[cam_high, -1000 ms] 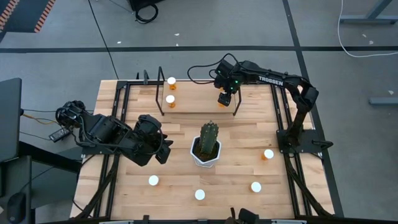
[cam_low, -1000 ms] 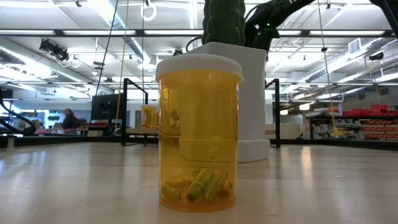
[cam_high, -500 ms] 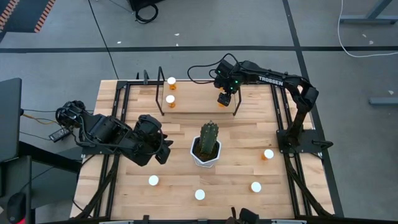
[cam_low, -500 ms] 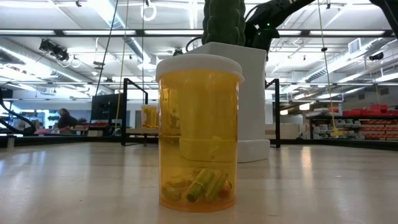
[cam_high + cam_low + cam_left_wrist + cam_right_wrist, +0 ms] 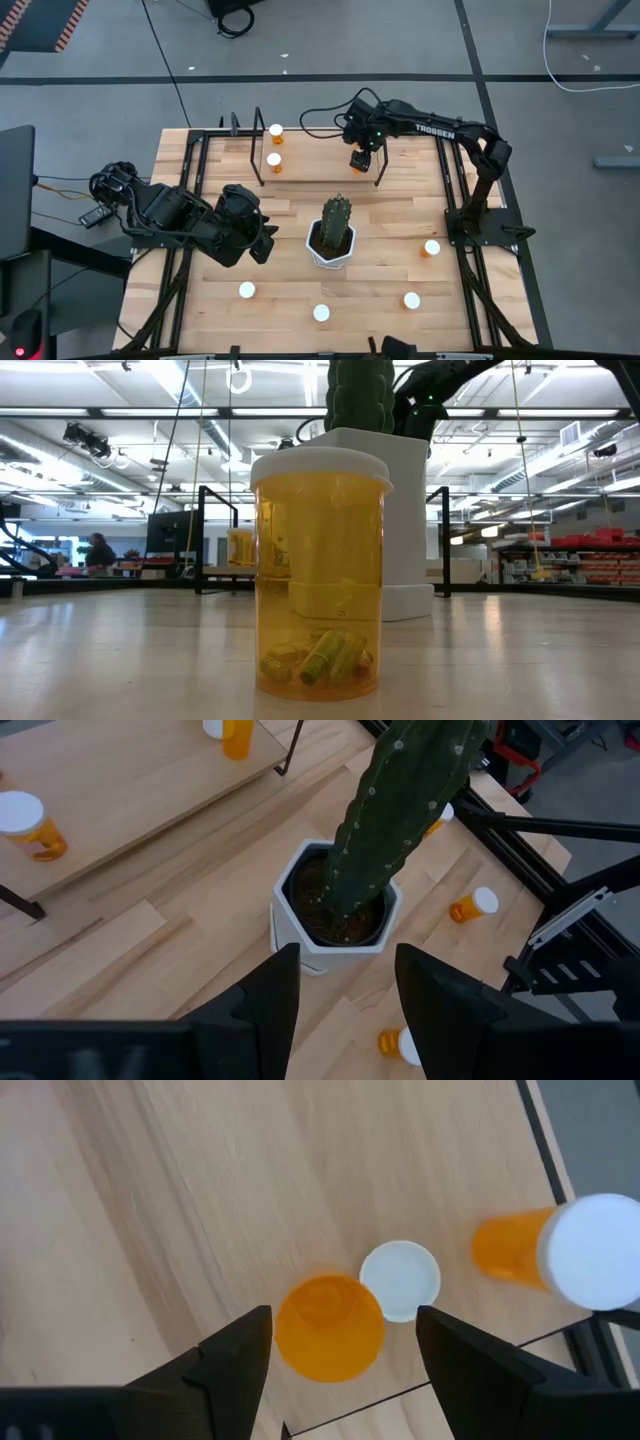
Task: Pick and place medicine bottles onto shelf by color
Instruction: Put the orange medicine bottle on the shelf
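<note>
- Left gripper (image 5: pixel 265 245) is hovering high over the table (image 5: pixel 200 300), just left of the cactus (image 5: pixel 337 222); its fingers (image 5: pixel 265 1005) are standing apart and holding nothing.
- Closest to the front edge, one pill bottle (image 5: pixel 320 570) is standing upright, with yellow-green pills lying at its bottom.
- Two more bottles (image 5: pixel 246 290) (image 5: pixel 411 300) are sitting to either side of it, and a fourth (image 5: pixel 431 248) is sitting farther back on the right.
- Mid-table, the cactus is rising from its white pot (image 5: pixel 300 945).
- Farther back, the shelf (image 5: pixel 310 165) is carrying two bottles (image 5: pixel 273 159) (image 5: pixel 275 130) at its left end.
- Right gripper (image 5: pixel 360 160) is hanging over the shelf's right end, its fingers (image 5: pixel 235 1360) flanking an orange bottle (image 5: pixel 328 1327); I cannot tell whether they are clamping it.
- Another bottle (image 5: pixel 560 1250) is showing close beside that one.
- Beyond the table, a person (image 5: pixel 100 550) is showing in the room.
</note>
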Available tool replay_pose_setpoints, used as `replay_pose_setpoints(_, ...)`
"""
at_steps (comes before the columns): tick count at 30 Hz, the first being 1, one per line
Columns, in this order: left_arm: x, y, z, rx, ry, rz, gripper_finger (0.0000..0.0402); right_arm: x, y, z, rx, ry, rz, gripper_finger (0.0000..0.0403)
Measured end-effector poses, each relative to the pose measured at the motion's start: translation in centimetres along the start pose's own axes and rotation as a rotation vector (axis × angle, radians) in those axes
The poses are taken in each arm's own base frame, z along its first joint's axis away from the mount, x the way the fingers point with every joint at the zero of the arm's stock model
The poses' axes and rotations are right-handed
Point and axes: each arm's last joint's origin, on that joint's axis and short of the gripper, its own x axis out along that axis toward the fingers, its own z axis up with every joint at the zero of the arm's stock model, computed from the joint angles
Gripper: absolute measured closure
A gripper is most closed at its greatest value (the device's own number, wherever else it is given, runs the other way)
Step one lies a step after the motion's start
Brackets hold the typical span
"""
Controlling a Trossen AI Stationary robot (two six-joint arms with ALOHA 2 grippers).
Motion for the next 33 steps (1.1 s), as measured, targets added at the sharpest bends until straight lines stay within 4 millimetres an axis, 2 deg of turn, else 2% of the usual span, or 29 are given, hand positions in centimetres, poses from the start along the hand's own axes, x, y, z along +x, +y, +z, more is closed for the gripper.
replay_pose_setpoints(15, 0.0, 0.0, 0.0, 0.001, 0.0, 0.0, 0.023, -0.4, 0.0, 0.2, 0.064, -0.01, 0.004, 0.0147)
replay_pose_setpoints(23, 0.0, 0.0, 0.0, 0.0, -0.001, 0.0, 0.023, 1.3, 0.6, -1.0, 0.051, 0.059, -0.018, 0.0148)
replay_pose_setpoints(33, 0.0, 0.0, 0.0, -0.006, 0.002, -0.002, 0.023, 1.6, 0.6, -0.8, 0.044, 0.03, -0.049, 0.0137)
